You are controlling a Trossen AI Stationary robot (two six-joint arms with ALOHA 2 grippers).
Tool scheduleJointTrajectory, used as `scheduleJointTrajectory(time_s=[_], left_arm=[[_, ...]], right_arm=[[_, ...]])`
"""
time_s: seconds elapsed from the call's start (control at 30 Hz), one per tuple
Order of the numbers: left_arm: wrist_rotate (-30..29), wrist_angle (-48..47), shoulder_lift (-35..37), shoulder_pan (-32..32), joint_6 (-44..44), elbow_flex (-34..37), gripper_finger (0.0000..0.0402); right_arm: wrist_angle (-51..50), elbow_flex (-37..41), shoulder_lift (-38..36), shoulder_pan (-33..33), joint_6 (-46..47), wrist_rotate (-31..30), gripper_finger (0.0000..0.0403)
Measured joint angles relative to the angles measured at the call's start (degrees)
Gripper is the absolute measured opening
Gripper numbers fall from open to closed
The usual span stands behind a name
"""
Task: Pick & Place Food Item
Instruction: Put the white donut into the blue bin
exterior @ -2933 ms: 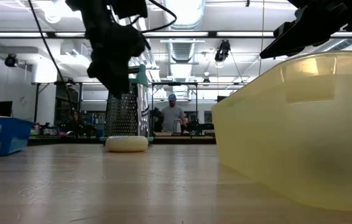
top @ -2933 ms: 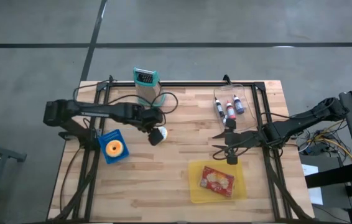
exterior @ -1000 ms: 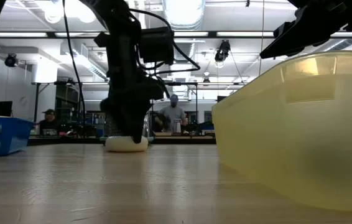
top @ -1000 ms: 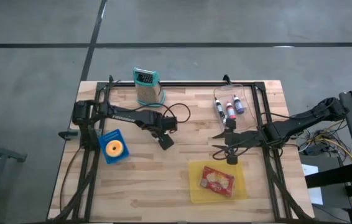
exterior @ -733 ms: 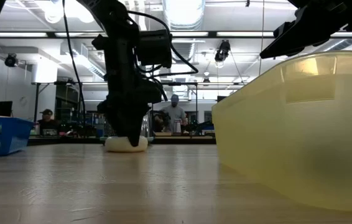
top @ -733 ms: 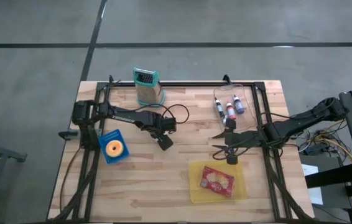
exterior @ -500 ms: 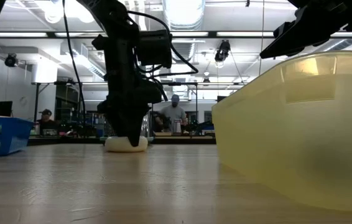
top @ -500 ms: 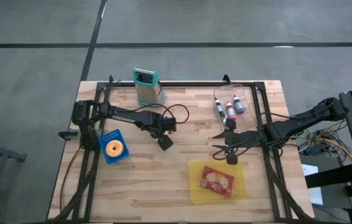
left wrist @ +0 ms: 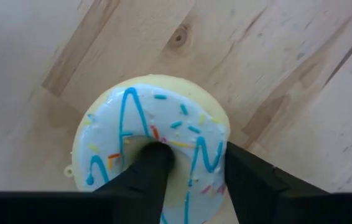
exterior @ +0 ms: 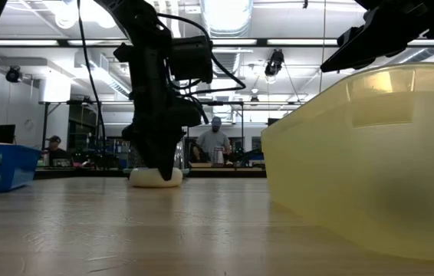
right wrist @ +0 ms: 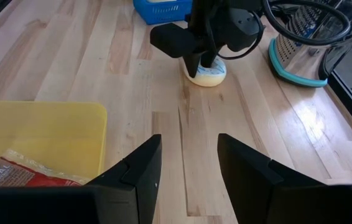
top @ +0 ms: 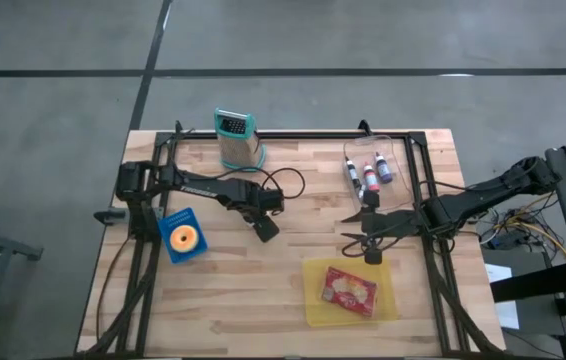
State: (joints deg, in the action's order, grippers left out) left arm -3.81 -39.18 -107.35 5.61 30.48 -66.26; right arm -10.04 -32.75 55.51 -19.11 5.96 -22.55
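A pale donut with blue icing and sprinkles point(left wrist: 154, 146) lies flat on the wooden table, left of centre; it also shows in the low view point(exterior: 156, 177) and the right wrist view point(right wrist: 206, 76). My left gripper point(top: 263, 225) stands directly over it, pointing down, and hides it in the high view. My right gripper point(top: 363, 232) is open and empty, hovering right of centre above the table. My left gripper comes from above, pointing down. One finger point(left wrist: 151, 163) is in the donut's hole and the other point(left wrist: 244, 177) is outside the rim, with the ring's near section point(left wrist: 198, 158) between them. The donut lies flat on the table.
A blue basket point(top: 170, 222) holding an orange donut sits at the left. A metal grater point(top: 235, 140) stands at the far edge. A clear bin point(top: 403, 165) with bottles is right of centre, near the far edge. A yellow tray point(top: 313, 300) with a red snack pack is near the front.
My left gripper has come down onto the donut and is closing. The donut has stayed in place on the table.
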Motion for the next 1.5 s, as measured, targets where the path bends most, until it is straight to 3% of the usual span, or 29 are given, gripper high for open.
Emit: scheduleJointTrajectory(time_s=[0.47,0.87,1.5], left_arm=[[-0.1,0.3,0.0,0.0,0.0,0.0,0.0074],[-0.1,-0.7,0.7,0.0,0.0,0.0,0.0071],[-0.4,-6.6,8.4,-0.1,0.0,-0.3,0.0071]], right_arm=[[0.0,0.0,0.0,0.0,0.0,0.0,0.0150],[0.0,0.0,0.0,0.0,0.0,0.0,0.0150],[0.0,0.0,0.0,0.0,0.0,0.0,0.0150]])
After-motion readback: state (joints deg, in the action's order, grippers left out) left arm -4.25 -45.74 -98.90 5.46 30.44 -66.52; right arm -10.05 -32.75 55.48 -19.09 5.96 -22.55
